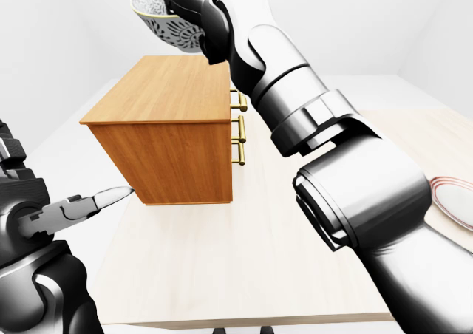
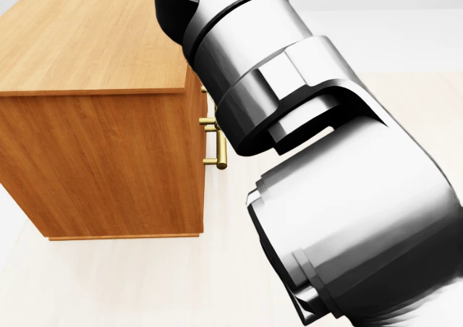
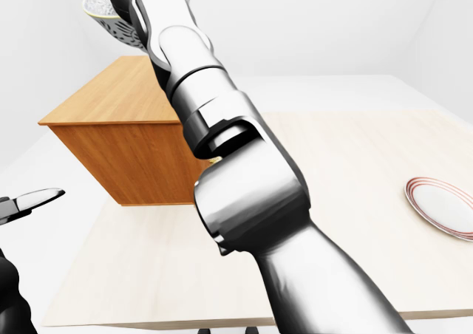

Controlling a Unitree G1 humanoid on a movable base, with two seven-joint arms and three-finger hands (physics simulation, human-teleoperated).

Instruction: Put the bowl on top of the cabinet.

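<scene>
The right robot hand (image 1: pixel 181 9) is raised high, up near the top edge of the left-eye view, and it has hold of the bowl (image 1: pixel 159 20). The bowl is a pale patterned thing, held fairly upright so that its mouth faces up. The dark fingers are wrapped over its rim on the right side, though just how each finger sits I cannot make out. The bowl hangs in the air, clear of everything.

Below the right robot hand stands the cabinet (image 1: pixel 166 131), a plain wooden box with brass handles (image 1: pixel 238 131) on the face turned to the right of the view. Its flat top lies under the bowl and apart from it; nothing rests on it. The cabinet sits on the pale tabletop (image 1: pixel 244 253). The right arm (image 1: pixel 318 142) slants from lower right up to the bowl and hides much of the tabletop; in the head view it fills most of the picture.

The left robot hand (image 1: pixel 77 207) is low at the left edge, level with the cabinet's bottom corner, with a silvery fingertip (image 1: pixel 114 195) pointing toward that corner, well short of it. It holds nothing, its fingers parted.

Far to the right of both lies a plate (image 3: pixel 443 207) with a red ring at its rim.
</scene>
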